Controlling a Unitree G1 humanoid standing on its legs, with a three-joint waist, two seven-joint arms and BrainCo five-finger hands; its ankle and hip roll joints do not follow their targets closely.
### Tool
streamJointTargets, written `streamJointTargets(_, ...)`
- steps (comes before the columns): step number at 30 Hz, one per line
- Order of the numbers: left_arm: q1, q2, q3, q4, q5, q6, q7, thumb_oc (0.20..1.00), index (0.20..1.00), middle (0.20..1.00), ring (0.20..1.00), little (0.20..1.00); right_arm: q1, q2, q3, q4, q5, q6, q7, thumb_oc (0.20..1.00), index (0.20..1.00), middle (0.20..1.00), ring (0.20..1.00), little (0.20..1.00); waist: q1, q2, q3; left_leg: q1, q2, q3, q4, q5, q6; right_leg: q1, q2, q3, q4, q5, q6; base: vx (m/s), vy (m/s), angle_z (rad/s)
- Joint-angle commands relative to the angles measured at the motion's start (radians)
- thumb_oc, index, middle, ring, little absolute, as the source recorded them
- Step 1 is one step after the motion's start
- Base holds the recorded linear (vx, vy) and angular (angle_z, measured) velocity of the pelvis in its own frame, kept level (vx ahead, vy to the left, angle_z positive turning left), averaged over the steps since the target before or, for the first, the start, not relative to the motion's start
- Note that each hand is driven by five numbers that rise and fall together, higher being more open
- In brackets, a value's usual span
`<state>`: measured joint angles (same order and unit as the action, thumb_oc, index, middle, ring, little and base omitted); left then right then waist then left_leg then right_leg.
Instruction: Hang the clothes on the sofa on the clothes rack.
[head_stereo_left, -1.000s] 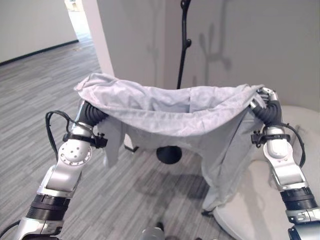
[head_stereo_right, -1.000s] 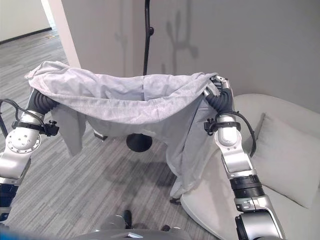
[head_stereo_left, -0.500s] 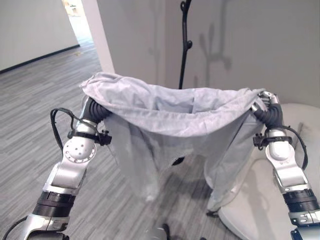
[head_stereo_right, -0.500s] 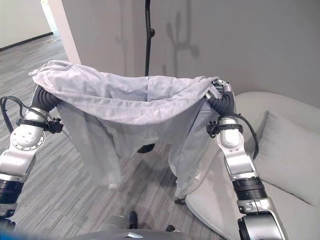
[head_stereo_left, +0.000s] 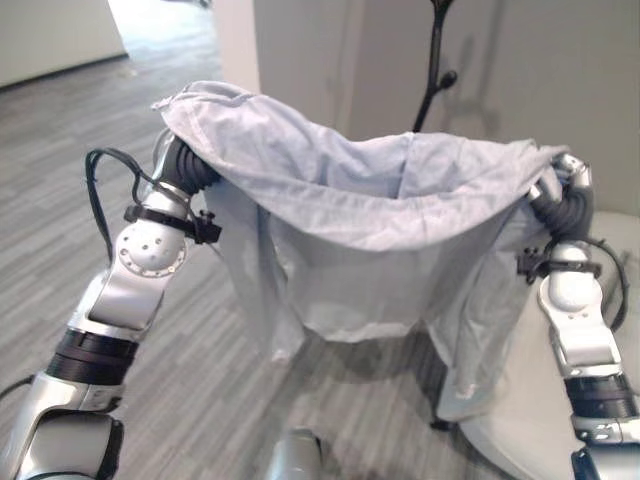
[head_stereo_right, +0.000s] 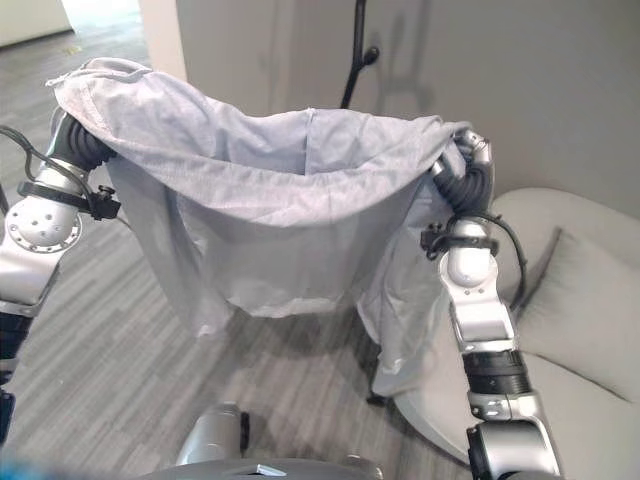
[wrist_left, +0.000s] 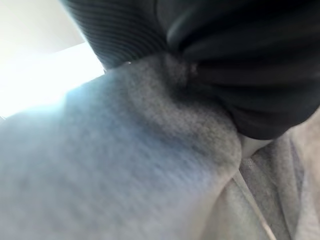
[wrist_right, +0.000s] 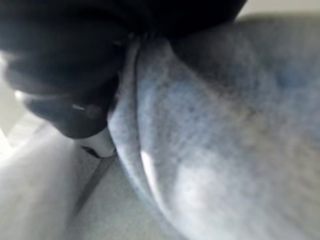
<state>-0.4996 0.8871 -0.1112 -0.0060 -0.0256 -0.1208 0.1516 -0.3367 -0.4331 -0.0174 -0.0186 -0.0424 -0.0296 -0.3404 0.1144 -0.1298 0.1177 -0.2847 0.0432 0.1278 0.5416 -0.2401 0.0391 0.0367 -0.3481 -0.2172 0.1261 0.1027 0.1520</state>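
A light grey garment (head_stereo_left: 370, 230) hangs stretched between my two raised arms, its upper edge sagging in the middle and its body and sleeves dangling toward the floor. My left hand (head_stereo_left: 190, 168) is buried under the cloth's left end. My right hand (head_stereo_left: 568, 170) shows at the cloth's right end with its fingers curled into the edge. Both wrist views show bunched grey cloth (wrist_left: 150, 165) pressed against the dark cover. The black clothes rack pole (head_stereo_left: 435, 70) rises just behind the garment, in front of the grey wall.
A pale sofa (head_stereo_right: 580, 400) with a cushion (head_stereo_right: 590, 290) stands at the right, close to my right arm. A white wall corner (head_stereo_left: 235, 40) lies behind my left arm. Grey striped carpet (head_stereo_left: 200, 380) runs left into a corridor.
Both arms have brought the garment nearer the rack pole. Its lower part has fallen open and now hides the rack's base. The camera has shifted too.
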Motion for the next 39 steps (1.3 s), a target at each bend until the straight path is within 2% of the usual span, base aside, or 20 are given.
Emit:
streamJointTargets(1, 0.060, 0.016, 0.064, -0.036, 0.000, -0.016, 0.032, 0.200, 0.200, 0.200, 0.200, 0.200, -0.044, -0.096, -0.077, 0.081, -0.014, -0.026, -0.031, 0.200, 0.200, 0.200, 0.200, 0.200, 0.018, 0.015, -0.088, 0.170, 0.038, -0.066, -0.497, 0.238, -0.135, 0.014, 0.067, 0.000, -0.006, -0.067, 0.105, 0.21, 0.411, -0.07)
streamJointTargets(3, 0.048, 0.006, 0.053, -0.033, -0.001, -0.020, 0.022, 0.200, 0.200, 0.200, 0.200, 0.200, -0.055, -0.106, -0.070, 0.085, -0.012, -0.033, -0.028, 0.200, 0.200, 0.200, 0.200, 0.200, 0.027, 0.012, -0.080, 0.182, 0.018, -0.057, -0.501, 0.236, -0.124, -0.019, 0.109, -0.018, -0.057, -0.065, 0.096, 0.10, 0.122, 0.01)
streamJointTargets(5, 0.045, -0.002, 0.051, -0.037, 0.003, -0.022, 0.020, 0.200, 0.200, 0.200, 0.200, 0.200, -0.073, -0.108, -0.064, 0.086, -0.012, -0.036, -0.029, 0.200, 0.200, 0.200, 0.200, 0.200, 0.027, 0.021, -0.060, 0.198, 0.011, -0.058, -0.504, 0.230, -0.118, -0.071, 0.120, -0.030, -0.093, -0.036, 0.099, 0.04, 0.029, -0.09)
streamJointTargets(7, 0.050, -0.016, 0.054, -0.043, 0.013, -0.025, 0.027, 0.200, 0.200, 0.200, 0.200, 0.200, -0.074, -0.114, -0.065, 0.083, -0.016, -0.038, -0.028, 0.200, 0.200, 0.200, 0.200, 0.200, 0.008, 0.030, -0.044, 0.206, -0.001, -0.070, -0.490, 0.222, -0.117, -0.074, 0.142, -0.004, -0.135, -0.031, 0.103, 0.07, 0.002, 0.13)
streamJointTargets(9, 0.046, -0.022, 0.052, -0.040, 0.015, -0.028, 0.028, 0.200, 0.200, 0.200, 0.200, 0.200, -0.074, -0.118, -0.067, 0.085, -0.015, -0.040, -0.029, 0.200, 0.200, 0.200, 0.200, 0.200, 0.010, 0.028, -0.048, 0.220, -0.001, -0.071, -0.499, 0.222, -0.118, -0.063, 0.147, 0.003, -0.155, -0.023, 0.107, 0.10, -0.046, 0.38)
streamJointTargets(15, 0.044, -0.029, 0.045, -0.034, 0.018, -0.024, 0.033, 0.200, 0.200, 0.200, 0.200, 0.200, -0.071, -0.134, -0.066, 0.091, 0.002, -0.040, -0.021, 0.200, 0.200, 0.200, 0.200, 0.200, 0.007, 0.024, -0.079, 0.256, 0.020, -0.059, -0.555, 0.233, -0.138, -0.015, 0.159, -0.014, -0.207, -0.005, 0.110, 0.08, -0.119, 0.04)
streamJointTargets(22, 0.066, -0.033, 0.052, -0.042, 0.022, -0.020, 0.033, 0.200, 0.200, 0.200, 0.200, 0.200, -0.064, -0.134, -0.067, 0.088, 0.030, -0.056, -0.009, 0.200, 0.200, 0.200, 0.200, 0.200, -0.009, 0.033, -0.083, 0.273, 0.064, -0.080, -0.611, 0.263, -0.171, 0.005, 0.202, -0.038, -0.213, -0.046, 0.098, 0.02, -0.164, 0.09)
streamJointTargets(24, 0.073, -0.035, 0.053, -0.048, 0.022, -0.018, 0.033, 0.200, 0.200, 0.200, 0.200, 0.200, -0.071, -0.137, -0.059, 0.092, 0.044, -0.065, -0.009, 0.200, 0.200, 0.200, 0.200, 0.200, -0.010, 0.032, -0.071, 0.257, 0.083, -0.099, -0.598, 0.266, -0.182, 0.007, 0.222, -0.045, -0.213, -0.057, 0.086, -0.02, -0.216, 0.14)
streamJointTargets(26, 0.085, -0.046, 0.062, -0.060, 0.018, -0.017, 0.030, 0.200, 0.200, 0.200, 0.200, 0.200, -0.081, -0.150, -0.055, 0.090, 0.057, -0.072, -0.007, 0.200, 0.200, 0.200, 0.200, 0.200, -0.014, 0.033, -0.045, 0.213, 0.090, -0.136, -0.525, 0.254, -0.189, 0.010, 0.232, -0.058, -0.213, -0.064, 0.073, -0.06, -0.160, 0.22)
streamJointTargets(30, 0.115, -0.085, 0.074, -0.065, 0.009, -0.018, 0.031, 0.200, 0.200, 0.200, 0.200, 0.200, -0.083, -0.164, -0.052, 0.085, 0.065, -0.071, 0.005, 0.200, 0.200, 0.200, 0.200, 0.200, -0.030, 0.043, -0.031, 0.162, 0.052, -0.141, -0.462, 0.235, -0.177, 0.018, 0.223, -0.082, -0.213, -0.064, 0.070, -0.01, -0.014, 0.22)
streamJointTargets(34, 0.126, -0.096, 0.079, -0.076, 0.008, -0.021, 0.030, 0.200, 0.200, 0.200, 0.200, 0.200, -0.106, -0.172, -0.041, 0.104, 0.066, -0.070, 0.005, 0.200, 0.200, 0.200, 0.200, 0.200, -0.034, 0.060, -0.039, 0.150, -0.035, -0.116, -0.491, 0.210, -0.128, 0.002, 0.211, -0.075, -0.213, -0.046, 0.071, 0.02, 0.094, 0.22)
streamJointTargets(36, 0.134, -0.104, 0.082, -0.085, 0.018, -0.021, 0.028, 0.200, 0.200, 0.200, 0.200, 0.200, -0.115, -0.175, -0.037, 0.113, 0.050, -0.066, 0.007, 0.200, 0.200, 0.200, 0.200, 0.200, -0.040, 0.074, -0.053, 0.174, -0.041, -0.102, -0.518, 0.227, -0.118, 0.000, 0.211, -0.078, -0.213, -0.045, 0.072, 0.08, 0.125, 0.02)
streamJointTargets(39, 0.151, -0.107, 0.094, -0.084, 0.020, -0.019, 0.027, 0.200, 0.200, 0.200, 0.200, 0.200, -0.110, -0.163, -0.039, 0.110, 0.036, -0.057, 0.011, 0.200, 0.200, 0.200, 0.200, 0.200, -0.042, 0.075, -0.075, 0.206, -0.046, -0.080, -0.547, 0.228, -0.114, 0.011, 0.196, -0.081, -0.213, -0.047, 0.077, 0.12, 0.100, -0.08)
